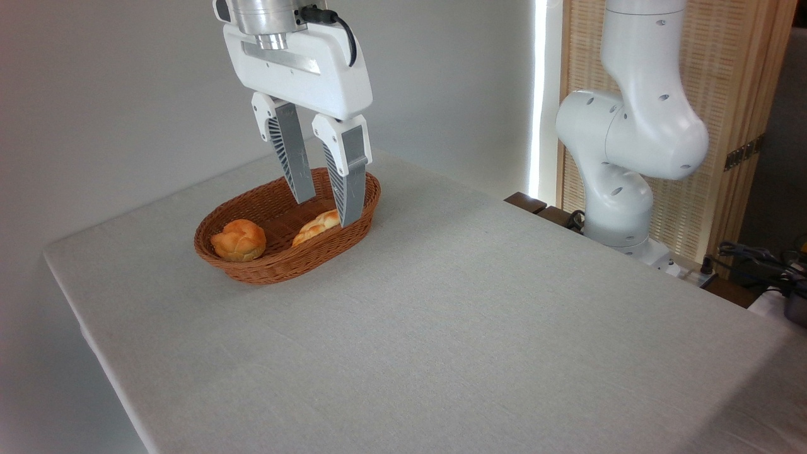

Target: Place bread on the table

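The bread [316, 227], a pale golden braided loaf, lies in the right half of a brown oval wicker basket [265, 268]; its right end is hidden behind one finger. My gripper [328, 211] hangs open over the basket. Its two grey fingertips [350, 208] hover well above the rim, with nothing held between them. The table [441, 328] is covered in light grey-beige cloth and the basket stands at its far left.
A small round knotted bun [238, 240] sits in the basket's left half. The arm's white base [621, 208] stands past the table's far right edge, with cables [756, 258] beside it. A wall lies behind the basket.
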{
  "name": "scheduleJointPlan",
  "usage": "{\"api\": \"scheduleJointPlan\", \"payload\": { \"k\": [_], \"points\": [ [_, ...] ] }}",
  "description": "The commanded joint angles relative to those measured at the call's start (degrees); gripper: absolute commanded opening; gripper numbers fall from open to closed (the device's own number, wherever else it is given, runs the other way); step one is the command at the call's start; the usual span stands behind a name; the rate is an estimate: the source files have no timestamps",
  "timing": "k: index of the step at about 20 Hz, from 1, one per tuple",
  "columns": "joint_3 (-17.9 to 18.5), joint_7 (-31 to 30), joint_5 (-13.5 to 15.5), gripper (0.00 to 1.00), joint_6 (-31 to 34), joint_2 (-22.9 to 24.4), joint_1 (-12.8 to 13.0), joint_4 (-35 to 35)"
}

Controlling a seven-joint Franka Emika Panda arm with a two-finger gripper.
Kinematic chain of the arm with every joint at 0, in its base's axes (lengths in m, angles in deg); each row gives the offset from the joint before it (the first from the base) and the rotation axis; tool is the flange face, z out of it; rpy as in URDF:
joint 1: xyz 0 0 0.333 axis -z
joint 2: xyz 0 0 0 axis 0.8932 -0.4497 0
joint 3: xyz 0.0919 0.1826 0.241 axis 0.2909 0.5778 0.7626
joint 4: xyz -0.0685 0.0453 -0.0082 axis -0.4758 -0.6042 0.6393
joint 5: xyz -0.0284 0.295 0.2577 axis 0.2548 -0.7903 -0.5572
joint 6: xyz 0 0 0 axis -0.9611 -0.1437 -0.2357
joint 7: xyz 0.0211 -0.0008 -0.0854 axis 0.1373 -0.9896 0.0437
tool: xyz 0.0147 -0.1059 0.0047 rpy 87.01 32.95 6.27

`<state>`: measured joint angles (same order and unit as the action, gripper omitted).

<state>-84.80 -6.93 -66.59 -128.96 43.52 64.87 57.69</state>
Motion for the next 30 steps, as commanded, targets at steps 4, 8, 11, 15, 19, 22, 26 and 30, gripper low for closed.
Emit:
{"api": "scheduleJointPlan", "payload": {
  "k": [4, 8, 11, 15, 19, 22, 26, 30],
  "points": [
    [0.0, -0.4, 0.6, 1.0, 1.2, 1.0, -0.1, 0.3],
    [0.1, -0.4, 0.6, 1.0, 1.2, 1.3, 0.2, 0.5],
    [0.2, -0.4, 0.6, 1.0, 1.2, 1.1, 0.2, 0.4],
    [0.2, -0.4, 0.6, 1.0, 1.2, 1.0, 0.3, 0.4],
    [0.1, -0.4, 0.6, 1.0, 1.0, 1.4, 1.5, 1.6],
    [0.1, -0.7, 0.8, 1.0, 0.5, 3.5, 2.4, 4.9],
    [0.1, -2.4, 1.6, 1.0, -2.3, 5.0, 8.0, 11.3],
    [-0.3, -13.9, 2.8, 1.0, -11.6, 5.7, 14.3, 19.4]
  ]
}}
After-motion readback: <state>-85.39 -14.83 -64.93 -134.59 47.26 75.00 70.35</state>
